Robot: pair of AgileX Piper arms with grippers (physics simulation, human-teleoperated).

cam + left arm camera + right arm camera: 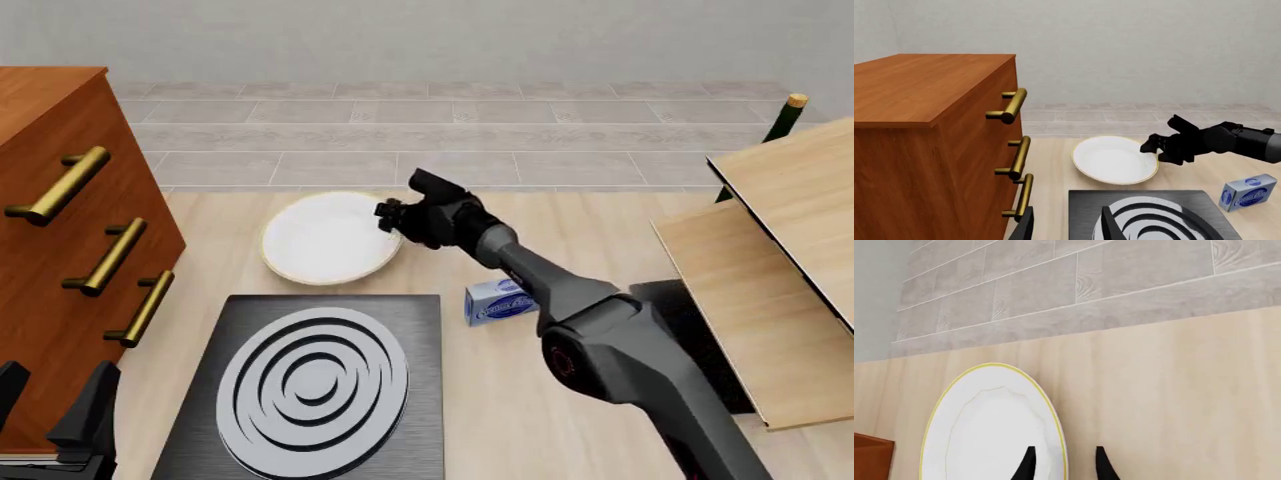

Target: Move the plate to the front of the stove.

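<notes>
The round white plate (pixel 327 240) with its yellow-gold rim lies flat on the table just beyond the stove (pixel 414 440), a dark slab with a ring burner (pixel 311 390). My right gripper (pixel 391 214) reaches to the plate's right edge and is open. In the right wrist view its fingertips (pixel 1027 466) stand on either side of the plate (pixel 991 430) rim. The left wrist view shows the plate (pixel 1111 159), the right gripper (pixel 1152 146) and the stove (pixel 1084 210). My left gripper (pixel 51 425) stays low at the near left, open and holding nothing.
A tall wooden drawer cabinet (pixel 60 215) with brass handles (pixel 118 256) stands along the left. A small blue-and-white box (pixel 499 301) lies right of the stove. Wooden boards (pixel 787 250) over a black mat (pixel 674 305) fill the right side, with a green bottle (pixel 785 115) behind.
</notes>
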